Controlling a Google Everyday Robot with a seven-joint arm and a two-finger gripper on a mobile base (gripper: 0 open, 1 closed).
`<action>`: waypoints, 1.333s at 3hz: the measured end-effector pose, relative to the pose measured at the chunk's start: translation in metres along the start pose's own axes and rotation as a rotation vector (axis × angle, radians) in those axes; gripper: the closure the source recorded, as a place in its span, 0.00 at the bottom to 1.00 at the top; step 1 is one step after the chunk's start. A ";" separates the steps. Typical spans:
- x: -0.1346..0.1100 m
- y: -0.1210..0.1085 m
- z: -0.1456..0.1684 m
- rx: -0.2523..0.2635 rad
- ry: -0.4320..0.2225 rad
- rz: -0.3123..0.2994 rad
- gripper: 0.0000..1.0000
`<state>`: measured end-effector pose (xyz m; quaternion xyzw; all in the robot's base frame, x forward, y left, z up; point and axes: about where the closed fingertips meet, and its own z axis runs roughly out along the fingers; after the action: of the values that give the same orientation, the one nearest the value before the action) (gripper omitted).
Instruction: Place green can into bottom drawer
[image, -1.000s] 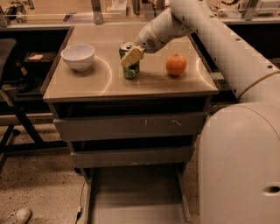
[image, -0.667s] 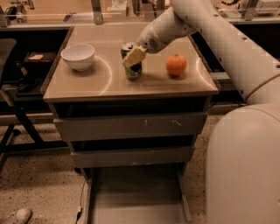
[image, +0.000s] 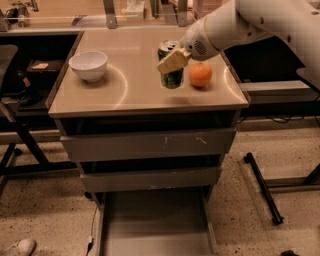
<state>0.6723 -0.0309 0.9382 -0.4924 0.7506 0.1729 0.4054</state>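
Note:
The green can (image: 173, 79) is held in my gripper (image: 170, 62) just left of the orange fruit (image: 200, 75), slightly above the countertop (image: 125, 97), with its shadow on the surface below. One pale finger (image: 173, 59) lies across the can's front; the other is hidden behind it. The arm reaches in from the upper right. The bottom drawer (image: 155, 227) is pulled out at floor level, its flat grey floor bare, under the two closed upper drawers (image: 150, 144).
A white bowl (image: 88, 65) sits on the left of the countertop. A dark chair and desk frame (image: 12, 115) stand at the left. Black wheeled legs (image: 262, 187) lie on the floor at the right.
The can has moved right, closer to the orange, and risen a little off the countertop in the gripper. The camera view has not shifted.

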 end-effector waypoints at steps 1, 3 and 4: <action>0.027 0.038 -0.031 0.033 0.024 0.091 1.00; 0.056 0.065 -0.036 0.027 0.077 0.125 1.00; 0.064 0.085 -0.055 0.073 0.044 0.222 1.00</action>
<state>0.5621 -0.0667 0.9100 -0.3947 0.8151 0.1784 0.3847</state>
